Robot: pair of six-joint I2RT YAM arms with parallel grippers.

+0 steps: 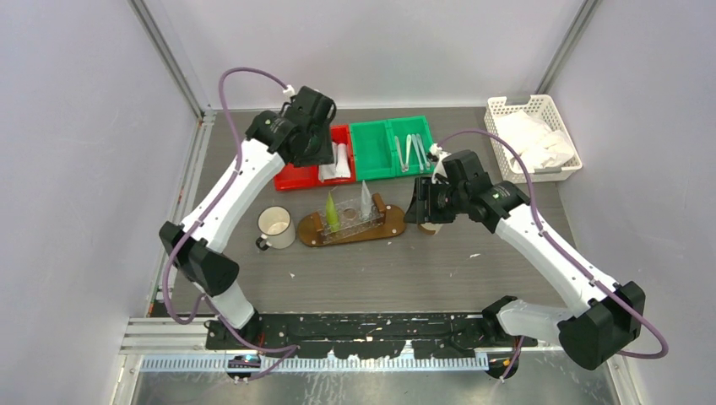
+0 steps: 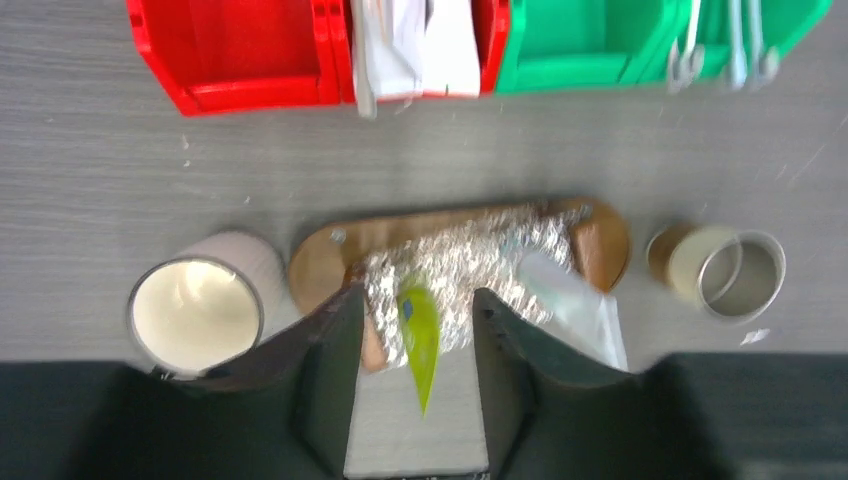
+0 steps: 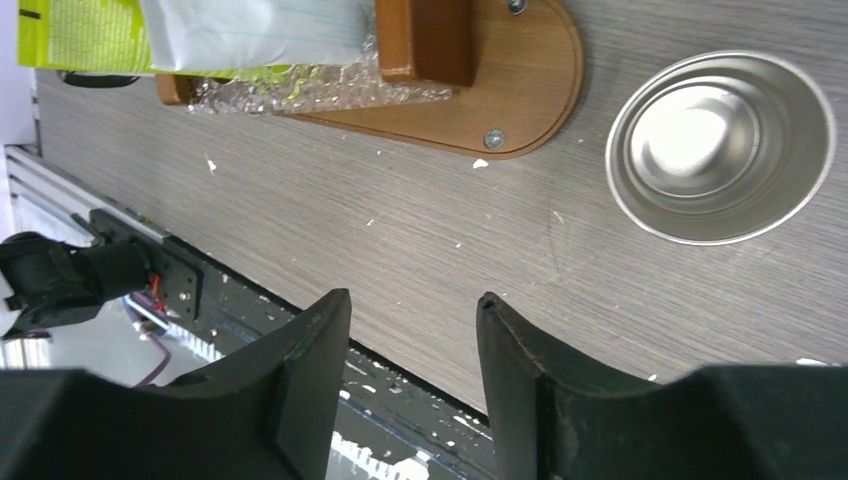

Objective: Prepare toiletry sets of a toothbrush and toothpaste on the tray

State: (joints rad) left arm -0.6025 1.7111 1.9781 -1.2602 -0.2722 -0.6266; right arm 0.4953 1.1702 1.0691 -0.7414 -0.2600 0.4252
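- The mug (image 1: 274, 226) stands just beside the left end of the tray (image 1: 390, 221). If I bring the left arm down carelessly, I judge its elbow or wrist could clip the mug and shove it into the tray.
- The left tool (image 2: 417, 300) is spread and holds nothing, hanging well above the tray. In its own camera the yellow-green tube (image 1: 332, 213) lines up between the fingers. A straight drop could topple the tube.
- Both tubes, yellow-green and whitish (image 1: 366, 199), stand point-up in the clear plastic holder (image 2: 470, 260) on the tray. They look loosely seated, so a nudge to the holder could tip either one.
- The toothbrushes (image 1: 414, 152) lie together in the right green bin (image 1: 371, 152), and I see none on the tray. They are thin and side by side, so a pinch may catch two or let one slide out.
- The right tool (image 3: 412, 305) is spread and empty, well above the worktop off the tray's right end. The metal cup (image 3: 720, 145) sits near it, and a low swing toward the bin could knock it over.
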